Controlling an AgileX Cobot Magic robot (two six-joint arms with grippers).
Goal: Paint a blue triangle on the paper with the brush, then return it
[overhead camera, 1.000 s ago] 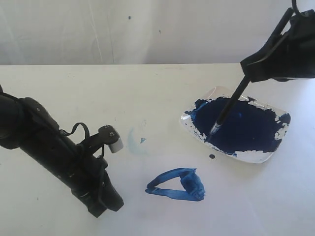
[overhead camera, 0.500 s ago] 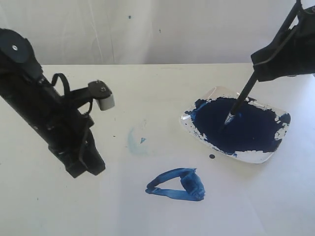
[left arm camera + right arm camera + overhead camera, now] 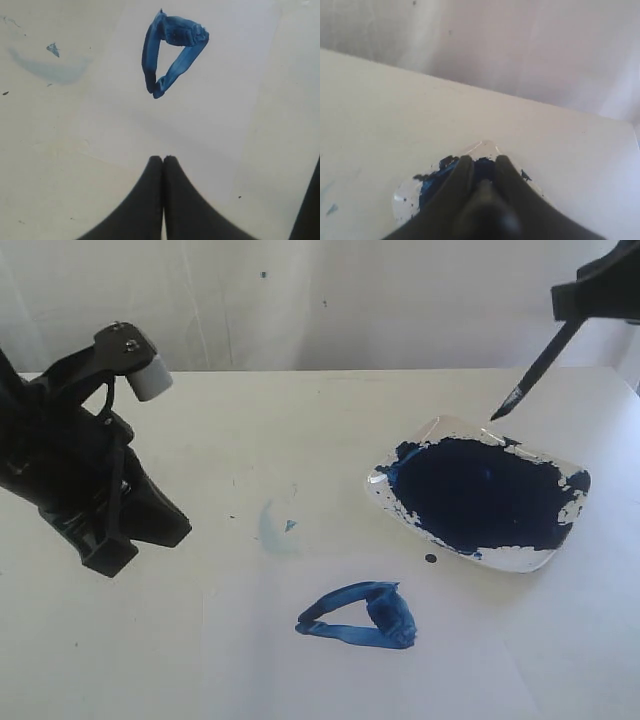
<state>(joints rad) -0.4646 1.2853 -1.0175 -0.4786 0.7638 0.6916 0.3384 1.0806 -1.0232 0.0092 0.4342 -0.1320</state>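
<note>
The right gripper (image 3: 580,302) pinches the brush (image 3: 532,373) at two o'clock in the exterior view, with the brush tip raised by the far rim of the paint dish (image 3: 530,560). The blue triangle (image 3: 358,615) lies uncovered on the paper (image 3: 210,120) at six o'clock. A pale smudge (image 3: 270,530) sits at the triangle's eleven o'clock. The left gripper (image 3: 163,161) hangs at nine o'clock, its jaws pressed together and empty.

readable text: none | labels: none | brands: none | numbers, signs: none

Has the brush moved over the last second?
Yes. The brush has lifted out of the paint dish, up and rightward in the exterior view; its tip now hangs above the dish's far rim.
</note>
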